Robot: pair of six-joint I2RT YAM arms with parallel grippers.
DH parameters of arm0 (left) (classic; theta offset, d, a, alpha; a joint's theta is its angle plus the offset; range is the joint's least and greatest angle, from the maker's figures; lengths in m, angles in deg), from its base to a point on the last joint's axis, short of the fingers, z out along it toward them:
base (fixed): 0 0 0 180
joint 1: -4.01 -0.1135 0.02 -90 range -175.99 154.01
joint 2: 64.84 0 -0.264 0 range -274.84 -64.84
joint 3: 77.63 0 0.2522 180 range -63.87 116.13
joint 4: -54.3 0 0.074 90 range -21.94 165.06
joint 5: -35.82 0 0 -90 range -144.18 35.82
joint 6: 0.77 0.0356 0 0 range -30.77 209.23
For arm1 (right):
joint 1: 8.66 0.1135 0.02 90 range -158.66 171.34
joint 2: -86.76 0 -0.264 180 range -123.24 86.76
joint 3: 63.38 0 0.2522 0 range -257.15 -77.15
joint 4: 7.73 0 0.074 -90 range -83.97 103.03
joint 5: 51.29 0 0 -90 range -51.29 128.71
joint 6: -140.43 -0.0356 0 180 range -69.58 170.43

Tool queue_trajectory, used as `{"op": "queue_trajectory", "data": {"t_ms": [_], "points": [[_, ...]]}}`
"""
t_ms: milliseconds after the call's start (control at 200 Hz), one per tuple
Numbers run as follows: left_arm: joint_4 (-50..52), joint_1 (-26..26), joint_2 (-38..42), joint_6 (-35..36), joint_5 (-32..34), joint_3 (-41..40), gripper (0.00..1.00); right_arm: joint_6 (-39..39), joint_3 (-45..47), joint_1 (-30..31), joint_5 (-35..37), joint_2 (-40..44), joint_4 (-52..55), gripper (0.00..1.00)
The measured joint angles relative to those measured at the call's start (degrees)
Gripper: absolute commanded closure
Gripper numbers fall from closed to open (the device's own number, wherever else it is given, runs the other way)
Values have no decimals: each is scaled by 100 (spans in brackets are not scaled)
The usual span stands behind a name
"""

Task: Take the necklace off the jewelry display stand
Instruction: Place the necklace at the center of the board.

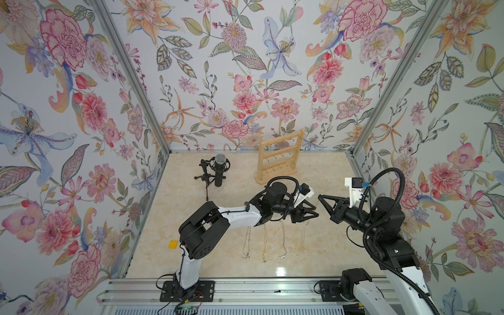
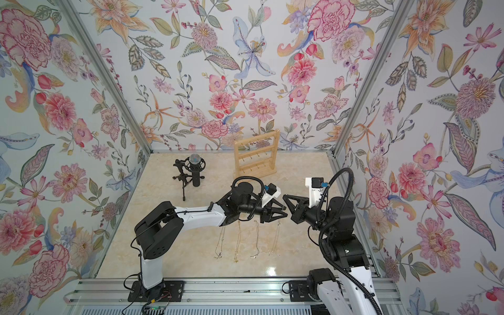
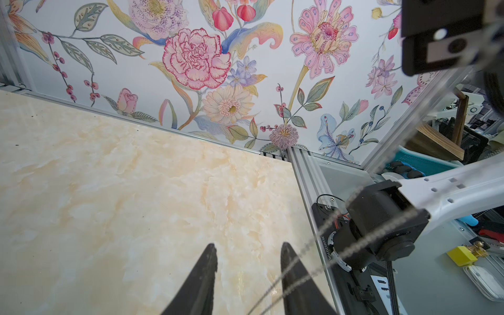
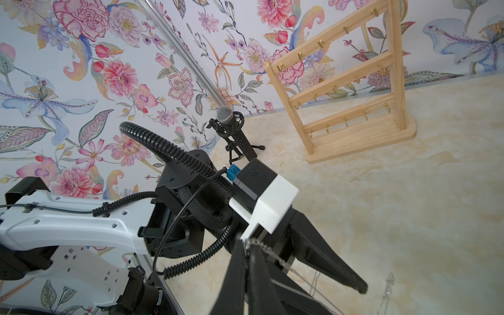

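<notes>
We see right gripper (image 4: 246,242) pinching thin silver chain necklace (image 4: 272,253); chain stretches across one finger of left gripper (image 3: 248,245), jaws parted.

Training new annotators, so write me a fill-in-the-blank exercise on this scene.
The right gripper is ____ on a thin chain.
The jewelry display stand has ____ crossbars.
Its hooks carry ____ necklaces.
A small ____ object lies on the table.
Missing words: shut, three, no, yellow.
</notes>
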Motion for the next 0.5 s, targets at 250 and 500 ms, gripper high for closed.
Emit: {"op": "queue_trajectory", "data": {"t_ms": [250,500], "points": [[-485,90,-186,-304,-7,-184,64,15,-15,-59,20,7,72,100],[-822,111,-439,-544,-9,-348,64,46,-59,-90,87,24,164,100]]}}
